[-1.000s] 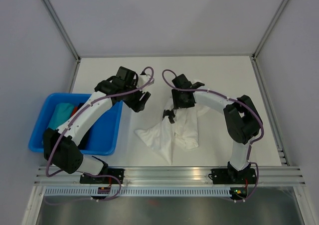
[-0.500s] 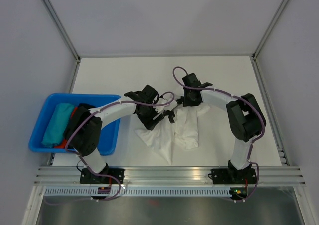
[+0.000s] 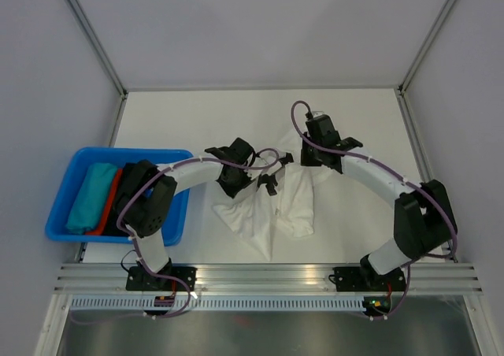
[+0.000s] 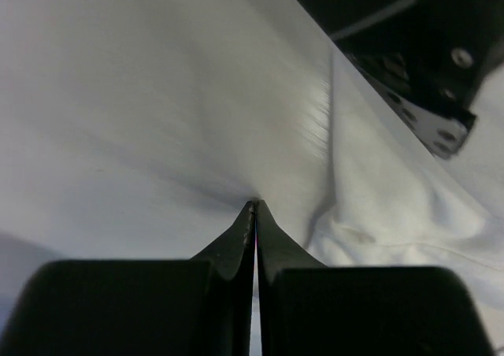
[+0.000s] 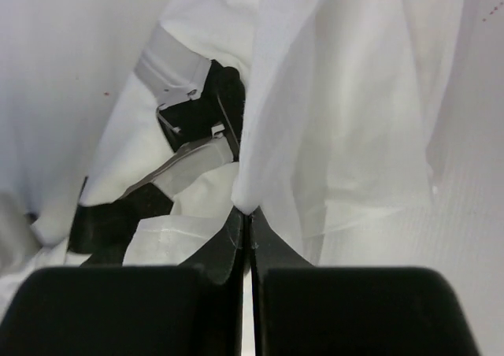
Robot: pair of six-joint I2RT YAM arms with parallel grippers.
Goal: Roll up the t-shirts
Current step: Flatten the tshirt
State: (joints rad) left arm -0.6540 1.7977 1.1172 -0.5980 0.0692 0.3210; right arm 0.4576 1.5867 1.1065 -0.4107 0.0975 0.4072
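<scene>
Top external shows the white t-shirt (image 3: pixel 272 210) lying crumpled just right of the blue bin (image 3: pixel 57 214), with the left gripper (image 4: pixel 254 206) shut beside it and the right gripper (image 5: pixel 246 214) clenched on a pinch of its cloth.

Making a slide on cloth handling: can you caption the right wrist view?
Right tool shut on a draped fold of the white t-shirt.
</scene>
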